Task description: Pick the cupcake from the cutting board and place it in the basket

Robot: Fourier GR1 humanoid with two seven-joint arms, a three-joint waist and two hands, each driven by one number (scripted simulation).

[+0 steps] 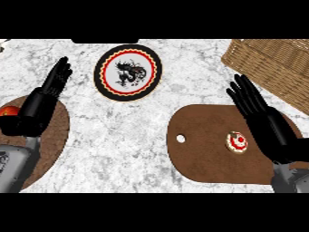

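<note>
I see the cupcake [237, 141] sitting on the brown cutting board [204, 154] at the near right, just left of my right hand [267, 124], whose fingers are straight and apart, holding nothing. The basket [284, 68] sits at the far right. My left hand [40, 106] rests with straight fingers at the left, above a round mat [53, 136] with a red fruit [8, 111]. A plate [128, 72] lies far center.

left hand [41, 97]: open, fingers straight | right hand [263, 120]: open, fingers straight
</note>
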